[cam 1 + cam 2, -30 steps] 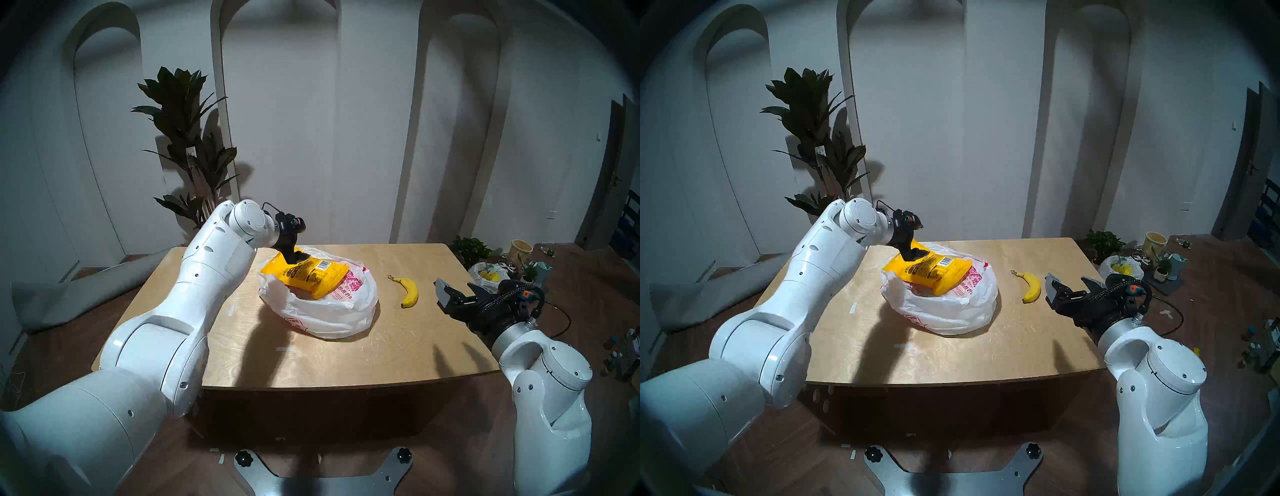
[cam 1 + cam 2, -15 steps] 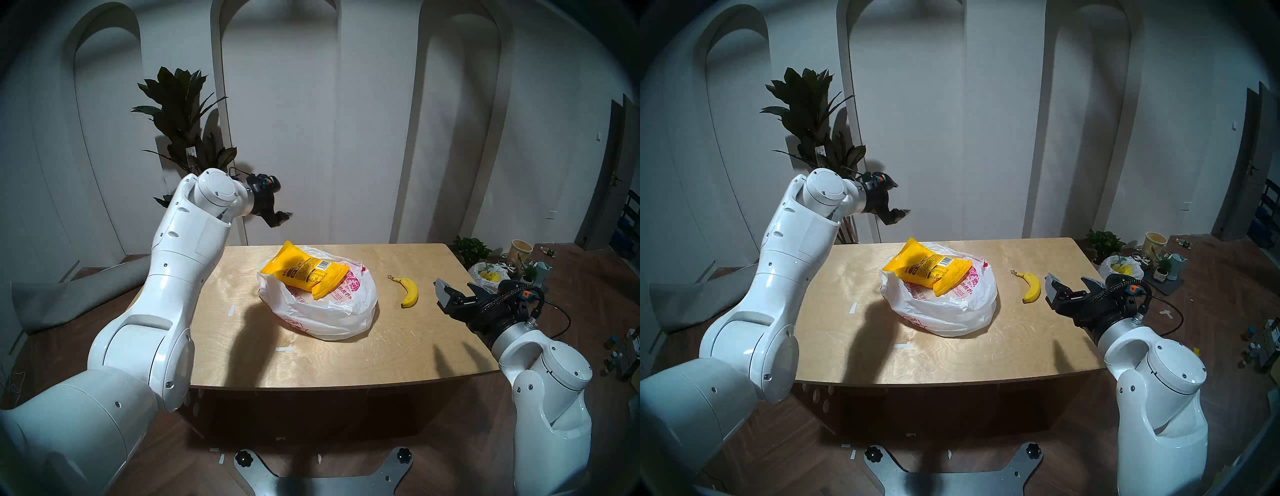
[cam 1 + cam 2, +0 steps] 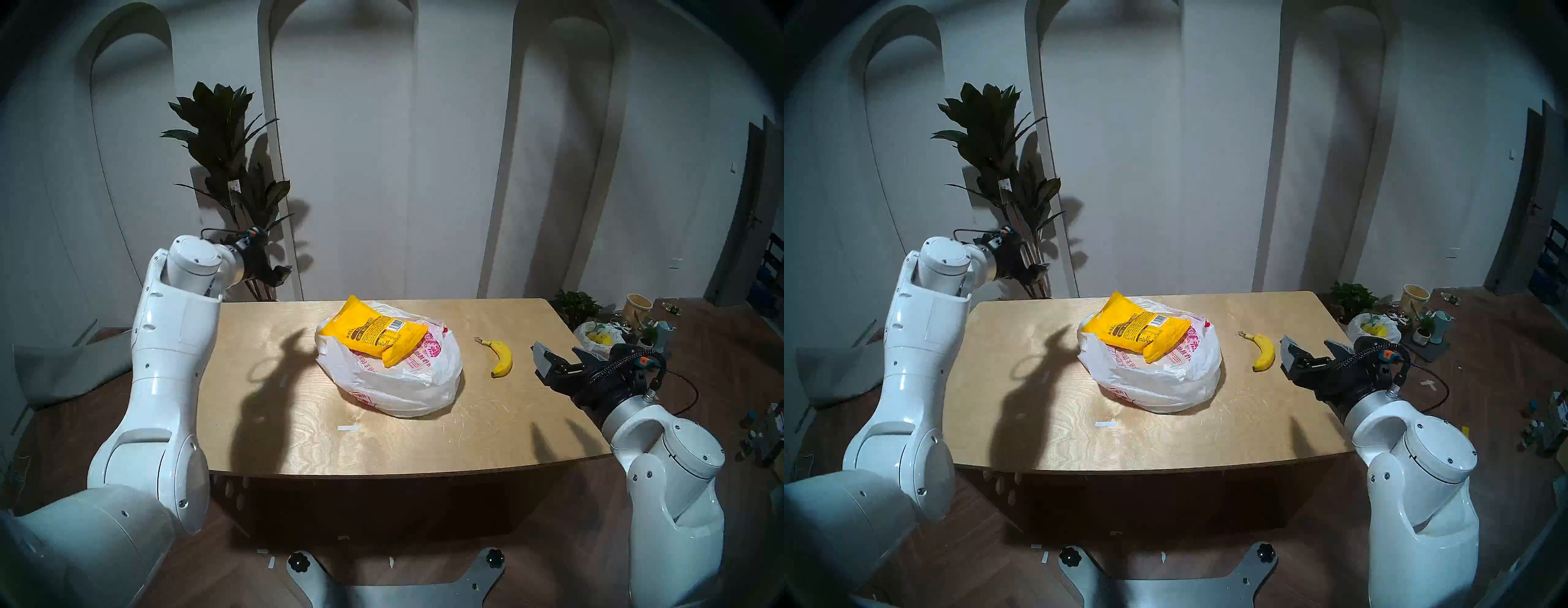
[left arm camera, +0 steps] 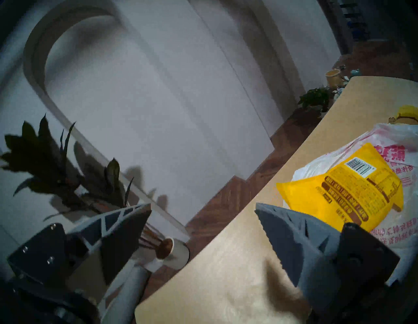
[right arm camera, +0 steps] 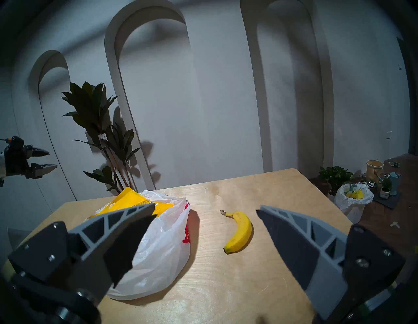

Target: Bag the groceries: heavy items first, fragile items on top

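Plywood table [image 3: 382, 441] before white arched wall [image 3: 339, 170]; left gripper [image 4: 203, 210], right gripper [image 5: 205, 208] gape empty.

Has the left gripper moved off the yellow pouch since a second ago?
Yes. The left gripper was down on the yellow pouch; it now hangs open past the table's far left corner, in front of the potted plant.

1. A flat yellow food pouch [image 3: 375, 338] with brown print and a barcode lay tilted across the mouth of the bag.
2. The crumpled white plastic shopping bag [image 3: 407, 384], printed in red-pink, sat mid-table.
3. A small yellow banana [image 3: 500, 357] lay apart, to the bag's right.
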Motion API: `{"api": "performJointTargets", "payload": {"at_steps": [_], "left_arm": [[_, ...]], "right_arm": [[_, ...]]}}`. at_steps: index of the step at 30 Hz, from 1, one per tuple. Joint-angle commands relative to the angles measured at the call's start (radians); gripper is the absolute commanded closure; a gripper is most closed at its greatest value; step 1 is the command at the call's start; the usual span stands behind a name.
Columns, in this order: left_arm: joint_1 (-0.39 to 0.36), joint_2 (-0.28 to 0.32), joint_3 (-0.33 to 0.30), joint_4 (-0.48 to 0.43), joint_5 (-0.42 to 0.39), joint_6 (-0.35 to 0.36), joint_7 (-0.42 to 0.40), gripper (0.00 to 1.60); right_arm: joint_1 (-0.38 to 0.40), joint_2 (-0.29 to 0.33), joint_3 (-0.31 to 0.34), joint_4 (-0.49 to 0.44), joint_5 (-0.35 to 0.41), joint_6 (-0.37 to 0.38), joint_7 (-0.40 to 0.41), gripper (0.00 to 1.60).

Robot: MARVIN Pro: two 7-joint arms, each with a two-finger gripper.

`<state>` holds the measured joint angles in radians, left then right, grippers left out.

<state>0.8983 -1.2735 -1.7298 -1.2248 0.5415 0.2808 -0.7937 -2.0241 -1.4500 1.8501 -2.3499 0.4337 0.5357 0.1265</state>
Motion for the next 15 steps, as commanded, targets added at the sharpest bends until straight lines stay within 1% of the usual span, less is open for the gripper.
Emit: {"api": "performJointTargets", "payload": {"at_steps": [1, 3, 5, 8, 11, 12, 15], "left_arm": [[0.125, -0.011, -0.090, -0.103, -0.040, 0.028, 0.010, 0.00], [0.146, -0.022, -0.110, -0.126, -0.051, 0.032, 0.012, 0.00], [0.191, -0.033, -0.133, -0.162, -0.066, 0.033, 0.017, 0.00], [0.220, -0.051, -0.160, -0.185, -0.085, 0.030, 0.024, 0.00], [0.261, -0.074, -0.187, -0.239, -0.105, 0.025, 0.032, 0.00], [0.263, -0.079, -0.194, -0.233, -0.112, 0.020, 0.035, 0.00], [0.300, -0.102, -0.216, -0.283, -0.131, 0.009, 0.047, 0.00]], "right_arm": [[0.005, 0.001, -0.001, -0.016, 0.000, -0.003, 0.002, 0.00], [0.005, 0.001, -0.001, -0.016, 0.000, -0.003, 0.002, 0.00], [0.005, 0.001, -0.001, -0.017, 0.000, -0.003, 0.002, 0.00], [0.005, 0.001, -0.001, -0.017, 0.000, -0.003, 0.002, 0.00], [0.005, 0.001, -0.001, -0.018, 0.000, -0.003, 0.002, 0.00], [0.005, 0.001, -0.001, -0.018, 0.000, -0.003, 0.002, 0.00], [0.005, 0.001, -0.001, -0.019, 0.000, -0.003, 0.002, 0.00]]}}
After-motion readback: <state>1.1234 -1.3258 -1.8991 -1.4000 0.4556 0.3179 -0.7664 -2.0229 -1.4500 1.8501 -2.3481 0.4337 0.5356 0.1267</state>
